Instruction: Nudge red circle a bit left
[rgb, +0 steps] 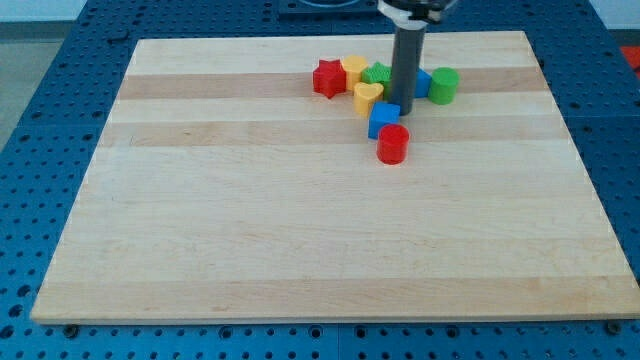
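Observation:
The red circle (392, 144) is a short red cylinder on the wooden board (300, 220), at the lower edge of a cluster of blocks near the view's top. A blue block (382, 119) touches it on its upper left. My tip (402, 112) is the lower end of the dark rod, just beyond the red circle and right beside the blue block. The rod hides part of the blocks behind it.
The cluster holds a red star (328, 78), a yellow block (354, 69), a yellow heart (367, 96), a green block (378, 73), another blue block (423, 83) partly hidden by the rod, and a green cylinder (444, 85).

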